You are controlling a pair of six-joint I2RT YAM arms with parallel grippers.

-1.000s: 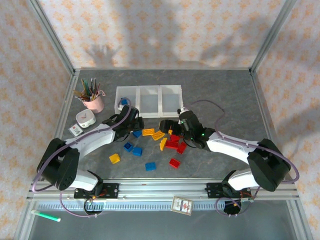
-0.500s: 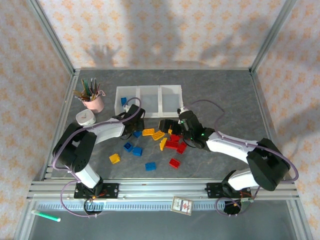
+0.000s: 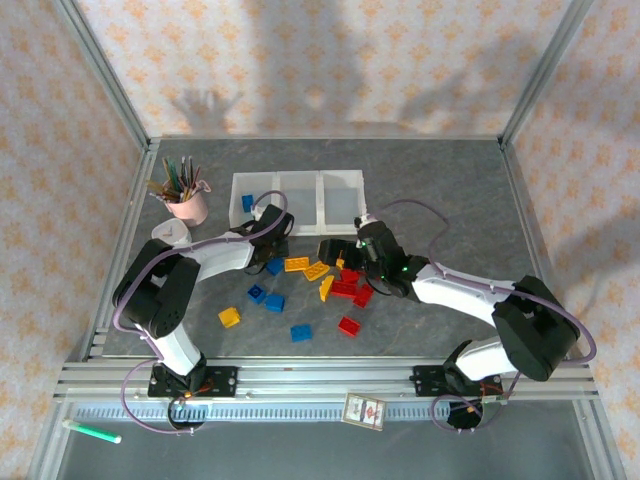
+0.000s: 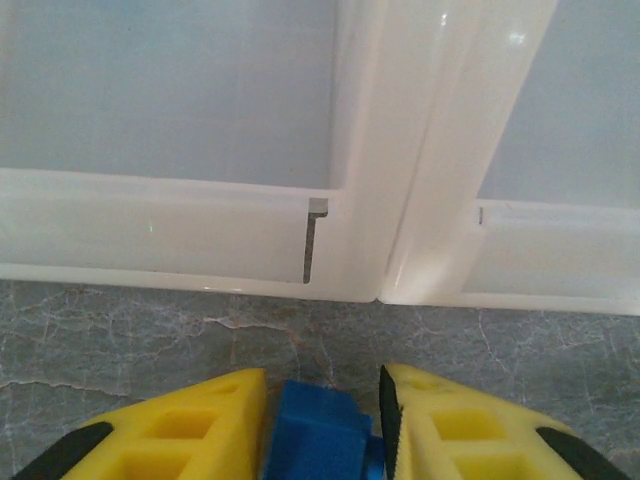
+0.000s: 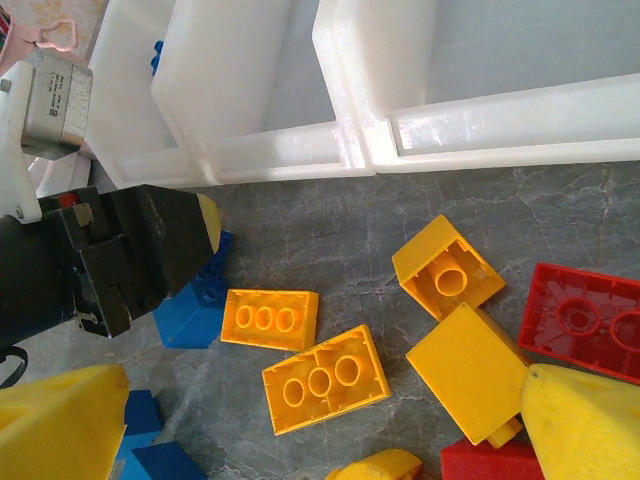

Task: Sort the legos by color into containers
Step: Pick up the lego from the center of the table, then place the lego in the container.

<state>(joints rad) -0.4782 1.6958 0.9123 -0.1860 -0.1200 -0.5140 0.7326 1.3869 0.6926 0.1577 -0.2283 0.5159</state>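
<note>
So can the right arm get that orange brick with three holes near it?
Probably yes. The right gripper is wide open right by the orange brick, which lies flat with nothing on top of it. The left gripper, pinching a blue brick, sits off to one side.

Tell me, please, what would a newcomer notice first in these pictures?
The scatter of blue, yellow and red bricks in the middle of the grey table catches the eye first. Next, the left tool pinches a blue brick between yellow fingers, just before the white tray at the back. The right tool hangs open over the yellow and red ones.
</note>
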